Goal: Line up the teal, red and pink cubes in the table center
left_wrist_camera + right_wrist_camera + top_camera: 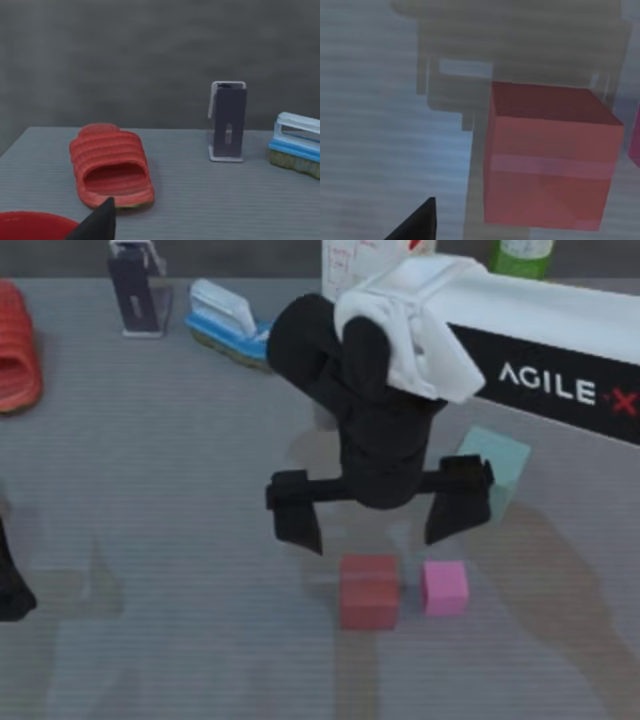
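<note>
**Right Gripper Above Cube Row**

The right gripper (375, 510) hangs over desk (150, 640) centre, jaws spread wide, holding nothing. Red cube (369, 590) and pink cube (444, 587) sit just beside each other; teal cube (500, 465) lies behind. Left gripper (12, 585) is parked at the left edge.

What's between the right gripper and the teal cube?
Nothing visible. The open right gripper hangs above the table, and the teal cube sits right beside its finger. The red cube and pink cube lie nearer the front.
</note>
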Controlling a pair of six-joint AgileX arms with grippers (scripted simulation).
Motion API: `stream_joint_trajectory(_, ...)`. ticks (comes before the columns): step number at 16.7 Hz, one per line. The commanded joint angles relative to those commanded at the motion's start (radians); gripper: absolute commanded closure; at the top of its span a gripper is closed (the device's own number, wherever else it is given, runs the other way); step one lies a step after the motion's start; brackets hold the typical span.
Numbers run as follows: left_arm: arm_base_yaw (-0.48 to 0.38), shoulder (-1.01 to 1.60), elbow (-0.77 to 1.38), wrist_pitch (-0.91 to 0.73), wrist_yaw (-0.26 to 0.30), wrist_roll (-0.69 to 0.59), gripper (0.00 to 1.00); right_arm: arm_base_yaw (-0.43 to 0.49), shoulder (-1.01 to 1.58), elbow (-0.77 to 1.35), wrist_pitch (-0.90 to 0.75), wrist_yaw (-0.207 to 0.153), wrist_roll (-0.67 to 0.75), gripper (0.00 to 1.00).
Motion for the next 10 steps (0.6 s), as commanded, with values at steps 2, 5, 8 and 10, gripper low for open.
stream_joint_trajectory(2, 0.000, 0.000, 0.000, 0.000, 0.000, 0.000, 0.00, -0.032, 0.022, 0.029, -0.013, -0.001, -0.113, 0.00)
stream_joint_trajectory(5, 0.000, 0.000, 0.000, 0.000, 0.000, 0.000, 0.00, -0.097, 0.063, 0.077, -0.038, -0.006, -0.357, 0.00)
stream_joint_trajectory(8, 0.000, 0.000, 0.000, 0.000, 0.000, 0.000, 0.00, -0.173, 0.103, 0.125, -0.064, -0.011, -0.663, 0.00)
stream_joint_trajectory(10, 0.000, 0.000, 0.000, 0.000, 0.000, 0.000, 0.00, -0.227, 0.125, 0.153, -0.079, -0.014, -0.867, 0.00)
